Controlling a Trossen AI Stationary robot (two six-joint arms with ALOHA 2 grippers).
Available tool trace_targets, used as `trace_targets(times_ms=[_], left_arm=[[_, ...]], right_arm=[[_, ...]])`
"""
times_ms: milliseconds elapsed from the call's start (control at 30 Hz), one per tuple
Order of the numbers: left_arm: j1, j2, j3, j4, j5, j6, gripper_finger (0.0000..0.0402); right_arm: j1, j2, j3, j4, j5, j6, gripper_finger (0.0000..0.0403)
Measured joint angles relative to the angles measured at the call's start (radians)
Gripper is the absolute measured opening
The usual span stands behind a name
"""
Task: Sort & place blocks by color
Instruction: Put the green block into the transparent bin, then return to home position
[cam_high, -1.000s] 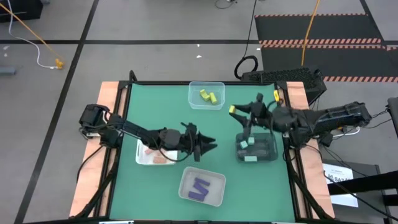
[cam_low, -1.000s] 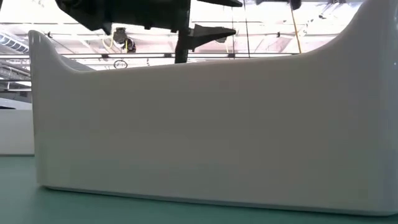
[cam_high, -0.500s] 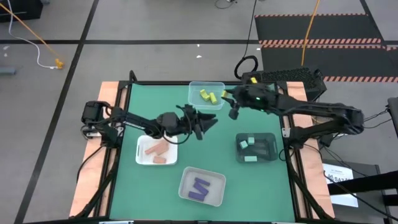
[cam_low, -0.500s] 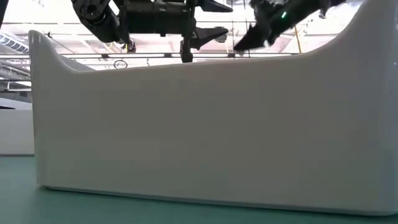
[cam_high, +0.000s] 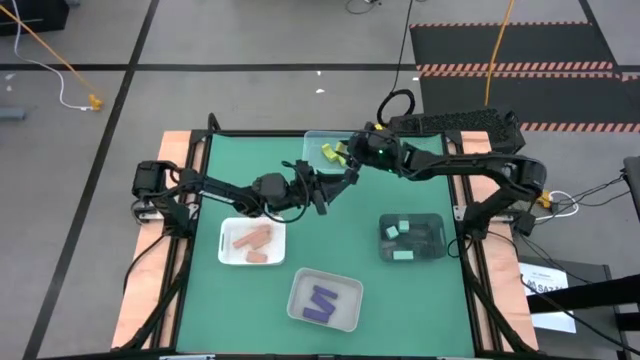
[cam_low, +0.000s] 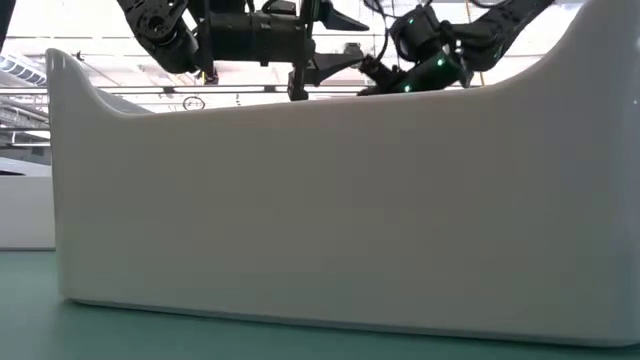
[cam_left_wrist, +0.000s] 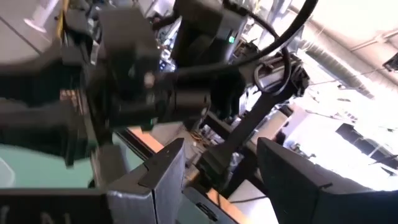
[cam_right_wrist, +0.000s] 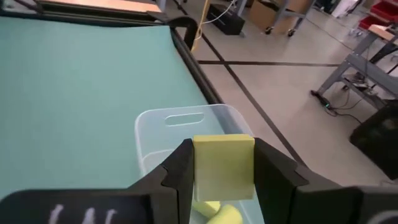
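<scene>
The right claw is clamped on a small yellow cube block, held above the clear plastic tray at the green bench's far edge. The left claw hovers nearby, fingers apart and empty.

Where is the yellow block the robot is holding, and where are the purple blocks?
yellow block (cam_right_wrist: 223, 167), right wrist view, middle of its front face.
purple blocks (cam_high: 322, 301), high view, middle of the pile.
</scene>
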Motion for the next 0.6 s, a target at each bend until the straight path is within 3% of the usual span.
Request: trace_targets(times_ms=[233,600], left_arm=[[0.062,0.0,0.0,0.001,0.003,0.061,0.02],[0.262,-0.046,0.0,-0.006,0.223,0.151,0.02]], right_arm=[[-0.024,0.058,0.0,0.091,0.001,0.032,0.0116],[-0.078,0.059,0.0,0.09,0.0,0.129,0.0235]])
